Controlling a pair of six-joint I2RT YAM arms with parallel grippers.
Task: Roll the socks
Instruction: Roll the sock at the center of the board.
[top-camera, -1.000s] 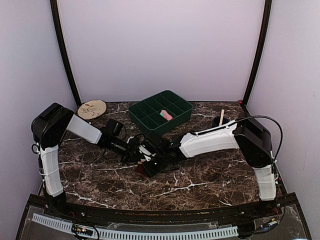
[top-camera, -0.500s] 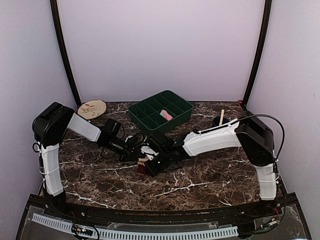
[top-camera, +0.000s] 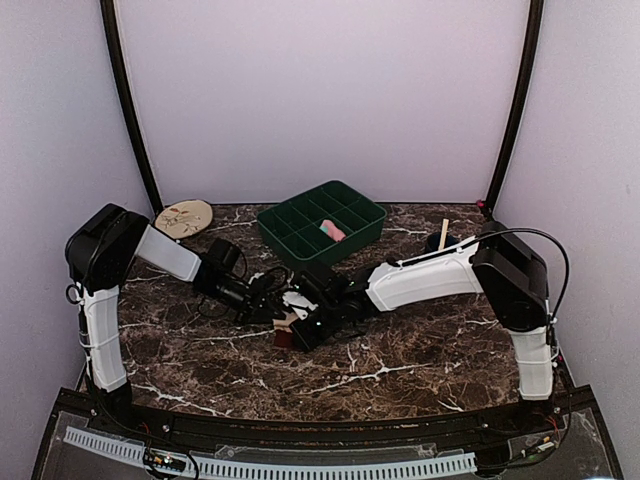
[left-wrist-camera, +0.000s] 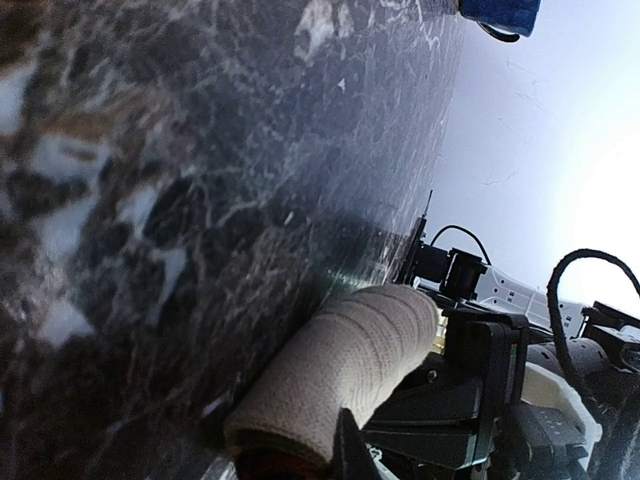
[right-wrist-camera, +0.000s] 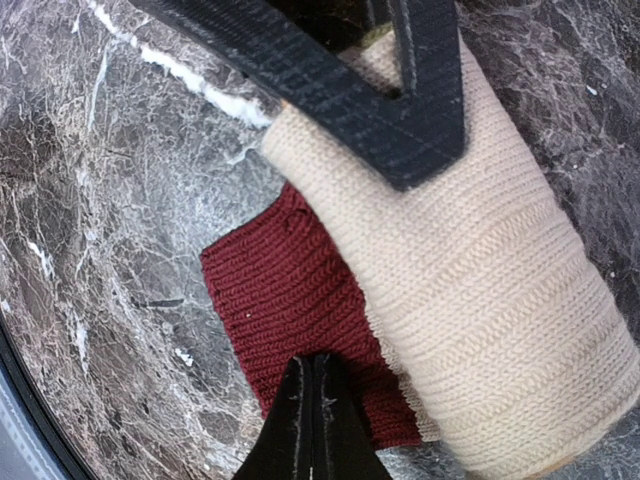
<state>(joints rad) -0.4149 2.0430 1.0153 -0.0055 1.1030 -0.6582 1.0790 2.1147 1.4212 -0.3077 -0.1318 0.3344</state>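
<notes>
The beige sock (right-wrist-camera: 480, 290) lies rolled at the centre of the table (top-camera: 420, 350), its maroon end (right-wrist-camera: 285, 300) flat beside the roll. Left gripper (right-wrist-camera: 418, 165): jaws together, tips pressed on the roll. Right gripper (right-wrist-camera: 312, 378): jaws together, tips at the maroon end. The pink sock (top-camera: 332, 231) lies in the tray (top-camera: 280, 240).

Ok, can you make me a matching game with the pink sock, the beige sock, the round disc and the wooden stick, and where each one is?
Things:
1. pink fabric sock
2. beige ribbed sock with maroon heel
3. round beige disc
4. thin wooden stick

Places:
A. far left corner of the dark marble table
B. standing up near the far right
C. rolled up in the middle
D. inside the green compartment tray

Pairs: 1-D, 2-C, 3-A, 4-B.
</notes>
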